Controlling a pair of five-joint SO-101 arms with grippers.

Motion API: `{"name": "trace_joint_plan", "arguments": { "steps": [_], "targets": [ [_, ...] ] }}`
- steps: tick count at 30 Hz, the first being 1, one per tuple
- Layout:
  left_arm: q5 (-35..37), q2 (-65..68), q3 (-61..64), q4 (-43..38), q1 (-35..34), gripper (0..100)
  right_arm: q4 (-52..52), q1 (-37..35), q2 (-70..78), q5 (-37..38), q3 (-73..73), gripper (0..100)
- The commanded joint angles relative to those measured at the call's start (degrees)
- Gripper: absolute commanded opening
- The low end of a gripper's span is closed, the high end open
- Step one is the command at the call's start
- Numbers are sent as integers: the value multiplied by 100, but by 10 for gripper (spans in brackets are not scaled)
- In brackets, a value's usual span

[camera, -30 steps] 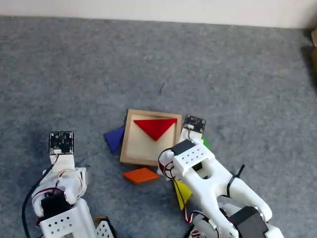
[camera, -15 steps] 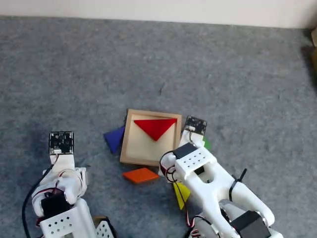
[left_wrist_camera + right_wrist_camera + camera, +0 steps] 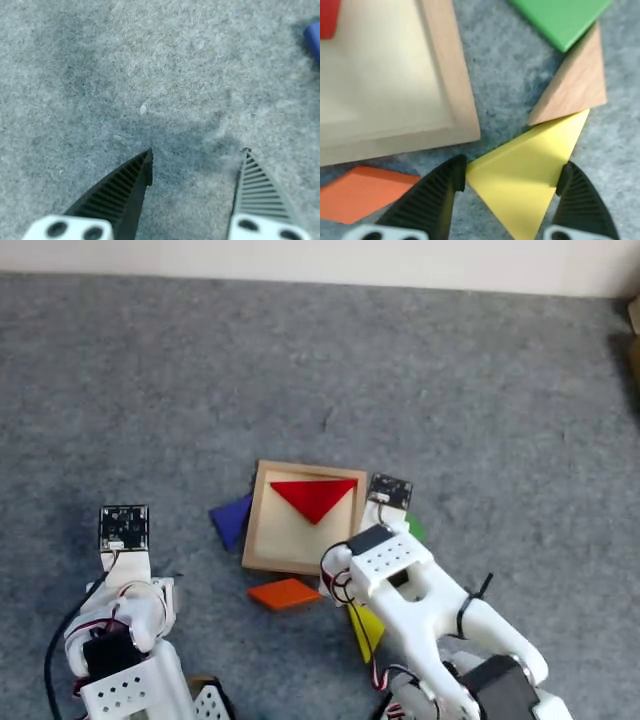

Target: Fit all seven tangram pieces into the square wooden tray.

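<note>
tray (image 3: 451, 85): pale matt wood | yellow piece (image 3: 527, 170): smooth, glossy | table (image 3: 480, 390): rough grey carpet

Left gripper (image 3: 197, 155): one finger (image 3: 125, 192) black, other pale grey. Both tapered, ribbed on inner faces. White mounts behind claw, dark screw holes.
Right gripper (image 3: 512, 170): both fingers black, ribbed.
Left arm (image 3: 125, 650), right arm (image 3: 430, 610): white shells, rows of small holes, black cables, red wires.
Black square board (image 3: 124, 527) beside each claw.

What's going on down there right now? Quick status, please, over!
Left pincer open over bare carpet. Right pincer closed on yellow triangle. Tray holds red triangle only. Tan piece abuts the yellow one.
</note>
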Motion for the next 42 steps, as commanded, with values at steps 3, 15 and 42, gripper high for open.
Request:
{"name": "trace_joint_plan", "arguments": {
  "steps": [3,15,42],
  "targets": [
    [62,-40,-198,9,-40,266,-163,48,505,149,110,210],
    [62,-40,-198,9,-40,266,532,40,-1068,492,119,210],
    [62,-40,-198,9,-48,266,1464,31,-3099,1705,-769,214]
  ]
}}
